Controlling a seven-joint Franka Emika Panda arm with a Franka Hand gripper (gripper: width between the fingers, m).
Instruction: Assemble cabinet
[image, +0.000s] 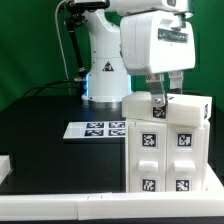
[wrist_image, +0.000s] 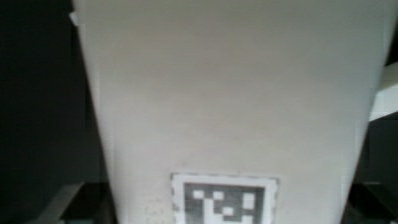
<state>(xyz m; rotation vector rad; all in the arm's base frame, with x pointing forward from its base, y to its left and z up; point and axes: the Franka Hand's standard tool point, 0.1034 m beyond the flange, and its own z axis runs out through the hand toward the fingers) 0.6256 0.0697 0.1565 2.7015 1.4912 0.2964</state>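
The cabinet (image: 168, 145) is a large white box standing at the exterior view's right, near the table's front edge. It has square black-and-white tags on its front and top. My gripper (image: 155, 99) reaches down from the white arm onto the cabinet's top, near its middle. In the wrist view a white face of the cabinet (wrist_image: 222, 100) fills the picture, with one tag (wrist_image: 222, 198) close to the fingertips. The fingers are mostly hidden at the panel's two sides, and whether they press on it is not clear.
The marker board (image: 97, 128) lies flat on the black table left of the cabinet. The robot's white base (image: 103, 75) stands behind it. A white ledge (image: 60, 208) runs along the table's front edge, with a small white piece (image: 4, 163) at the far left.
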